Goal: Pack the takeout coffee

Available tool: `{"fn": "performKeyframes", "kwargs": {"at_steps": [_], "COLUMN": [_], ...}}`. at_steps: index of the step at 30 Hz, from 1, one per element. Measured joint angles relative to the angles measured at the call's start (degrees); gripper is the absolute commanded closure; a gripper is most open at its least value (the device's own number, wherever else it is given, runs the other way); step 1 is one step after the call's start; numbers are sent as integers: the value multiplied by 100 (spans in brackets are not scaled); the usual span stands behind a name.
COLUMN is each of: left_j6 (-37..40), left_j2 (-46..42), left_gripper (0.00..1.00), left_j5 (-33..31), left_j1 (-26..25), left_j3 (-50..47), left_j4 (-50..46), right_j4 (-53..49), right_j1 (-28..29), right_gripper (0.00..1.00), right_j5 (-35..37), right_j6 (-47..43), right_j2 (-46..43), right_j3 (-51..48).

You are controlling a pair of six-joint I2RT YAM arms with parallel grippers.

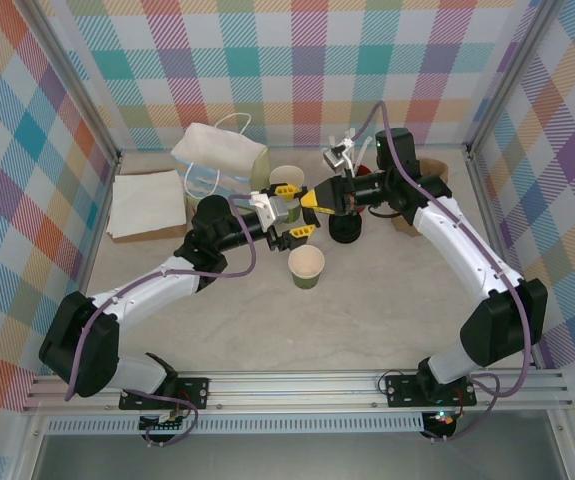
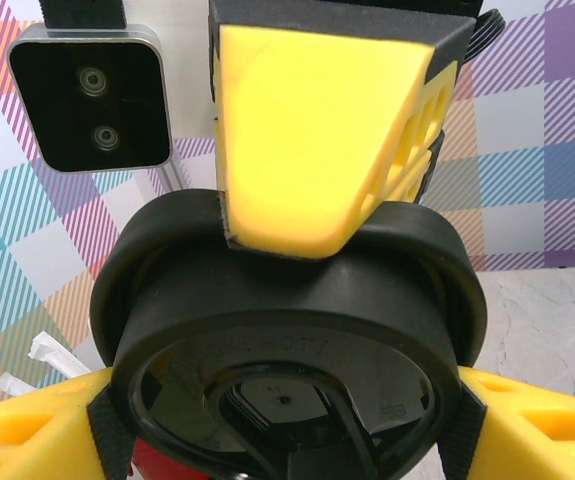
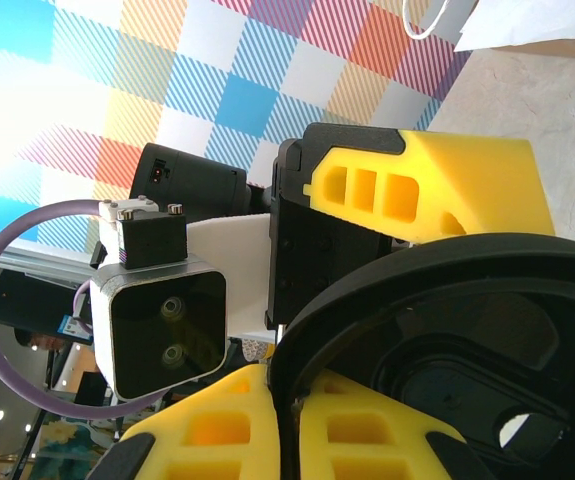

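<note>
Pinching black lid (image 2: 287, 330) rim: right pincer (image 3: 285, 425); left pincer (image 1: 297, 210) spread astride it; embossing illegible.

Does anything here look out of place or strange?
Nothing spilled or damaged. One oddity: the round black plastic lid stands on edge in mid-air, pinched by the right end effector with the left end effector straddling it, while the small green paper cup sits uncovered nearby.

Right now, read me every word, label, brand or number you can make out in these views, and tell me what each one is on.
Raised lettering curving across the black lid, left wrist view: too faint to read.
Small stamped mark lower right on the same lid: too blurred to read.
Nothing else carries legible writing.
</note>
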Motion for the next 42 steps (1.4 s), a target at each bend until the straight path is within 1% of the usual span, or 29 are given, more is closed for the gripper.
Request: {"fn": "performKeyframes", "kwargs": {"at_steps": [6, 9, 14, 17, 19, 23, 27, 29, 34, 38, 42], "left_j6": [22, 79, 284, 437, 560, 828, 1174, 1335, 1735, 2011, 2245], "left_j2": [-9, -39, -149, -210, -240, -271, -295, -317, -330, -328, -267], "left_gripper": [26, 27, 27, 28, 28, 30, 31, 32, 34, 35, 35], "left_j5": [0, -13, -48, -72, -111, -177, -282, -337, -511, -675, -839], "left_j1": [0, 0, 0, 0, 0, 0, 0, 0, 0, -4, -9], "left_j3": [0, 0, 2, 50, 96, 201, 369, 457, 774, 1056, 1381], "left_j4": [-85, -223, -636, -964, -1207, -1792, -2590, -2986, -4024, -4874, -5630], "right_j4": [-90, -160, -389, -538, -664, -905, -1209, -1381, -2026, -2221, -2459], "right_j1": [0, 7, 26, 37, 39, 37, -31, -92, -278, -457, -588], "right_gripper": [92, 85, 70, 63, 57, 47, 41, 38, 32, 31, 24], "right_j5": [44, 76, 177, 284, 389, 702, 1296, 1733, 3276, 4179, 5230], "right_j6": [-90, -149, -295, -409, -476, -638, -835, -920, -1152, -1165, -1178], "right_j2": [9, 20, 31, 42, 48, 50, 44, 7, -151, -216, -225], "right_j3": [0, 0, 2, 2, 4, 11, 15, 13, 13, -151, -459]}}
